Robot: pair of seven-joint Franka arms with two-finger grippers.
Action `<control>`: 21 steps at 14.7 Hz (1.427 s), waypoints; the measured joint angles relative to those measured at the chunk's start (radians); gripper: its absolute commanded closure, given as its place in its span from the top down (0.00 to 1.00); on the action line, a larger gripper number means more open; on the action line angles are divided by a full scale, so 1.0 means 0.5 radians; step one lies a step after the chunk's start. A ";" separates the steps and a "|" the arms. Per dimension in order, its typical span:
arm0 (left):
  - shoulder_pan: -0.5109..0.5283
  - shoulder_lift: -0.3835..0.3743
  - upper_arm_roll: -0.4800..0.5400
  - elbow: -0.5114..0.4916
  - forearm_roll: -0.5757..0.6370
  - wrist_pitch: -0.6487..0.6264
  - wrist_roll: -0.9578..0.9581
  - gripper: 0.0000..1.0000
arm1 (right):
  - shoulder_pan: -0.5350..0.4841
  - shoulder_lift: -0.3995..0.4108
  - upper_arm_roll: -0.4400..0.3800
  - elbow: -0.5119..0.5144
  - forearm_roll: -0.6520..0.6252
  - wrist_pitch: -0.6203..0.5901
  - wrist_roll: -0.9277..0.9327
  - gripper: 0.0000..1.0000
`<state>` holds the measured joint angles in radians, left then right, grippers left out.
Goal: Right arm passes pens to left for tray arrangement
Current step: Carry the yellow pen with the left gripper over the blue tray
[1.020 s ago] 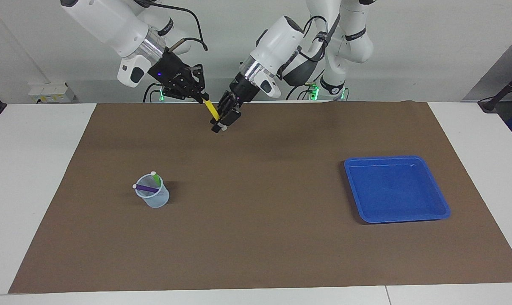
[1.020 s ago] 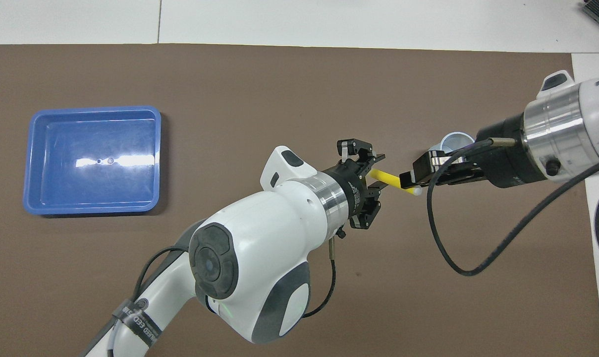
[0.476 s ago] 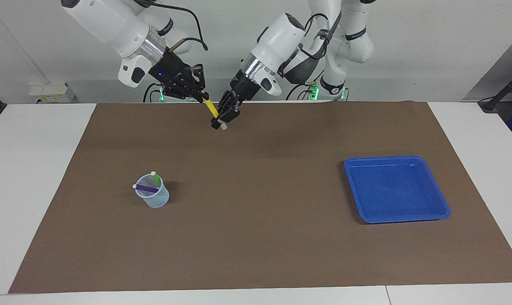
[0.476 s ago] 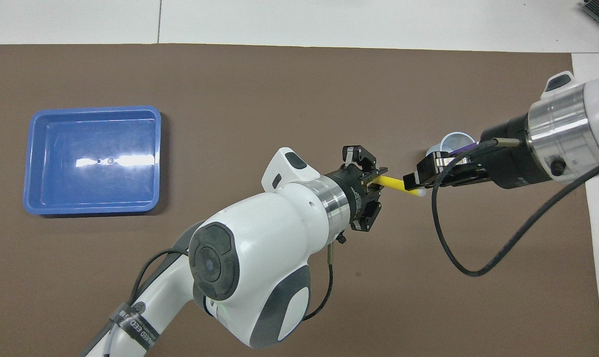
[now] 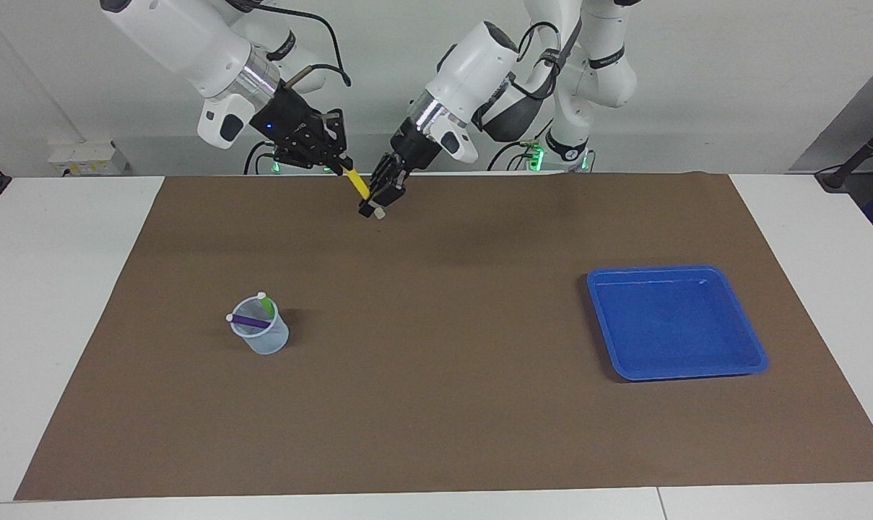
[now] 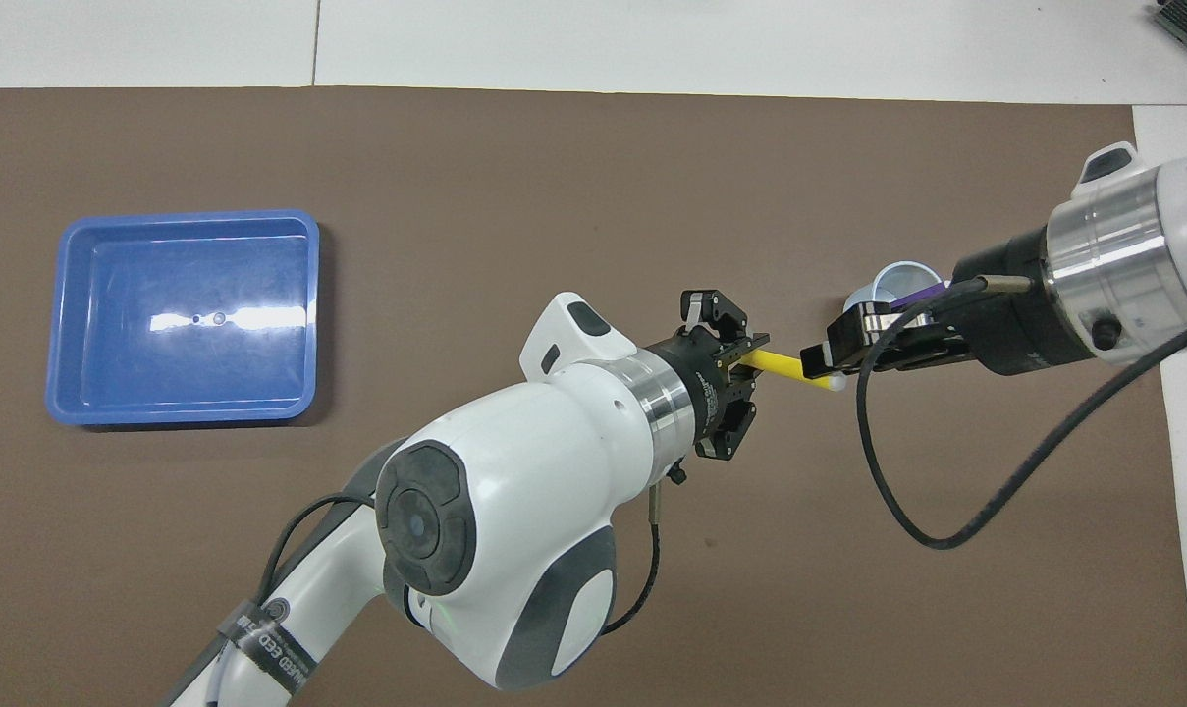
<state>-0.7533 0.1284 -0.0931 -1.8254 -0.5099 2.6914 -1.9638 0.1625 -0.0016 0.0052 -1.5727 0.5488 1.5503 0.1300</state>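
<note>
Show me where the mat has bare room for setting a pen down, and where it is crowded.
Free: the wide stretch of brown mat between the clear cup and the blue tray; also the tray's bare floor. Crowded: the mat's edge nearest the robots, where the right end effector and left end effector both grip the yellow pen in the air.

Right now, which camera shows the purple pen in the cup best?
The facing view: the slim purple pen lies in full sight across the small clear plastic cup. In the overhead view the right hand hides all but a short purple stub.
</note>
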 measured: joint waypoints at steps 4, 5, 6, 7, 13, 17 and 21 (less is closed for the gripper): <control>0.000 0.000 0.000 0.000 0.000 0.000 0.000 0.00 | 0.000 0.000 -0.001 0.000 0.000 0.000 0.000 0.00; 0.000 0.000 0.000 0.000 0.000 0.000 0.000 0.00 | 0.000 0.000 -0.001 0.000 0.000 0.000 0.000 0.00; 0.000 0.000 0.000 0.000 0.000 0.000 0.000 0.00 | 0.000 0.000 -0.001 0.001 0.000 0.000 0.000 0.00; 0.000 0.000 0.000 0.000 0.000 0.000 0.000 0.00 | 0.000 0.000 -0.001 0.001 0.000 0.000 0.000 0.00; 0.000 -0.002 0.003 0.001 0.000 0.000 0.001 0.00 | 0.000 -0.004 -0.004 0.002 -0.011 -0.006 0.000 1.00; 0.002 -0.016 0.016 0.001 0.000 0.001 0.001 0.00 | -0.002 -0.028 -0.018 0.002 -0.031 -0.037 0.001 1.00; 0.002 -0.019 0.016 0.001 0.000 0.001 0.001 0.00 | -0.013 -0.045 -0.029 0.002 -0.067 -0.044 0.008 1.00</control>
<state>-0.7522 0.1189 -0.0849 -1.8247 -0.5099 2.6916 -1.9636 0.1560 -0.0241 -0.0091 -1.5718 0.5152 1.5282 0.1342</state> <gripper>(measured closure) 0.819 0.000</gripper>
